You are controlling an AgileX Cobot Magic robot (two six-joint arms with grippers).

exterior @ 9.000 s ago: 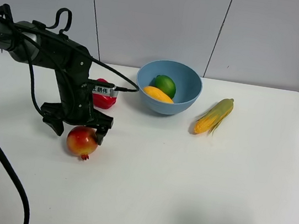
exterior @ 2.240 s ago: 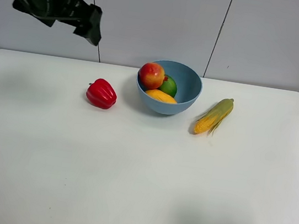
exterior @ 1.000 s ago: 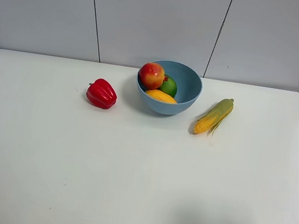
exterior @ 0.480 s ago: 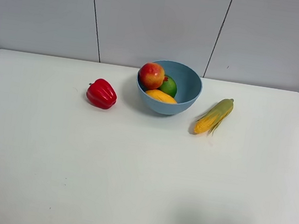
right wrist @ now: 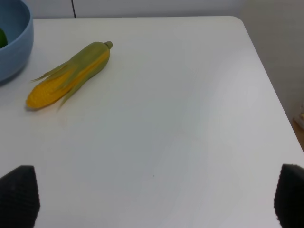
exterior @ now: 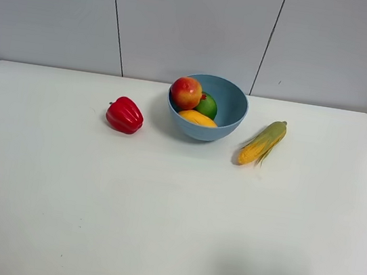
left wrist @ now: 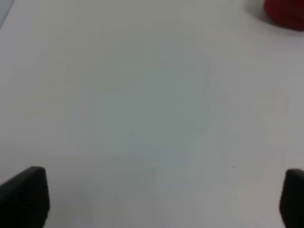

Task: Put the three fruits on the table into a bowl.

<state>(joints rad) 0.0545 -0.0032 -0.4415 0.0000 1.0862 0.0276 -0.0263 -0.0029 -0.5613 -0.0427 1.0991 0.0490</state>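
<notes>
Both tools, left (left wrist: 156, 199) and right (right wrist: 152, 199), hung spread open and empty over the tabletop (exterior: 157, 229); pomegranate (exterior: 186, 92), lime (exterior: 208, 105) and mango (exterior: 197, 117) filled the bowl (exterior: 231, 113).

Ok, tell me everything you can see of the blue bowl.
The bowl is round, deep and light blue with a glossy, plastic-looking finish. It stands upright on the white table near the far edge, between the red pepper and the corn cob, touching neither. Inside lie the pomegranate against the pepper-side rim, the lime beside it and the mango in front. The right wrist view catches only a slice of it, with a bit of the lime inside.
</notes>
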